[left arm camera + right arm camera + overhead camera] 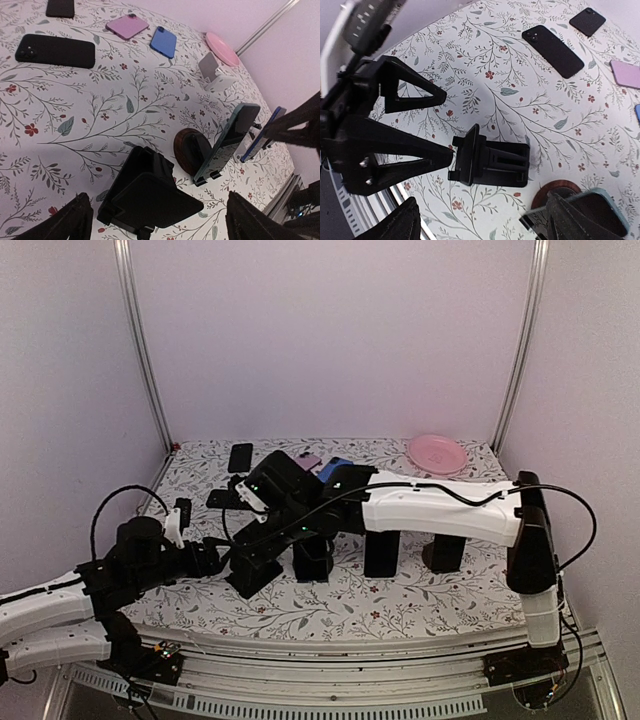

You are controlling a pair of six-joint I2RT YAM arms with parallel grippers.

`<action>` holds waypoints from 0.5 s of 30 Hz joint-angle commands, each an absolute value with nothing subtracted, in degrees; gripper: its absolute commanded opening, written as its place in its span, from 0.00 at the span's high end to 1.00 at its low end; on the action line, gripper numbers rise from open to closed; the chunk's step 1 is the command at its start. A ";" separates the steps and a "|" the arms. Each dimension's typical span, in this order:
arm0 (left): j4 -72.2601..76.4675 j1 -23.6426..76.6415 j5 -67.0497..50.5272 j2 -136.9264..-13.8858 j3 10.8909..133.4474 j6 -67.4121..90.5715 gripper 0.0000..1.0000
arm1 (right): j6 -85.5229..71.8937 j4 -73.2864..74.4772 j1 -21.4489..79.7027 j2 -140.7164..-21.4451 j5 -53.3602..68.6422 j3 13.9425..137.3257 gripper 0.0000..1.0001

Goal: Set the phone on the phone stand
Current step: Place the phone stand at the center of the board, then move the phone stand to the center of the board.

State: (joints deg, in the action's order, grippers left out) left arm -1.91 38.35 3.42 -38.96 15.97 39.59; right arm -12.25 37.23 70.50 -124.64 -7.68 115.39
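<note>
The left claw (157, 215) and right claw (485, 215) are held open, empty. The black phone stand (147, 197) ahead is unfilled; no phone is grasped.

Left wrist view: bare floral cloth (100, 115) spans the middle; black plastic stand (150, 195) and upright dark phone (229, 142) block the lower right.

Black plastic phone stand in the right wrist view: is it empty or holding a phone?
Empty: the black plastic phone stand shows a bare cradle, with no phone resting on it.
</note>
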 commanded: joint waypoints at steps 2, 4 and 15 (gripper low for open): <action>1.04 45.16 9.58 -41.96 15.12 36.04 0.06 | -14.61 26.86 71.65 -109.61 -12.77 105.34 0.06; 0.88 46.76 11.22 -43.28 15.20 35.71 0.05 | -15.12 24.09 71.94 -105.56 -13.66 100.89 0.03; 1.91 48.56 11.24 -52.27 17.81 31.20 0.03 | -17.71 15.66 73.17 -89.10 -16.44 83.86 0.00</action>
